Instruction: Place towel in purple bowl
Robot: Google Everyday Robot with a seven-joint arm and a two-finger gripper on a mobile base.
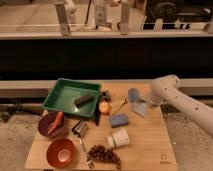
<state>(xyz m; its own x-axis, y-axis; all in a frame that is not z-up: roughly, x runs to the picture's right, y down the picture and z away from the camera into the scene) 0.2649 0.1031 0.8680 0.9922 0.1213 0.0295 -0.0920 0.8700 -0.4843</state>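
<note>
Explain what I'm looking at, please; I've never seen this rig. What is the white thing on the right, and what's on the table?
The view comes from one camera looking down at a wooden table. The white tube coming in from the right is the robot's arm. Its gripper is at the arm's end, low over the grey-blue towel on the table's right side. It is open and does not hold the towel. The purple bowl sits at the left with an orange-red thing in it. Also on the table are a green tray with a dark block in it, an orange bowl, grapes, a white cup on its side and a blue sponge.
</note>
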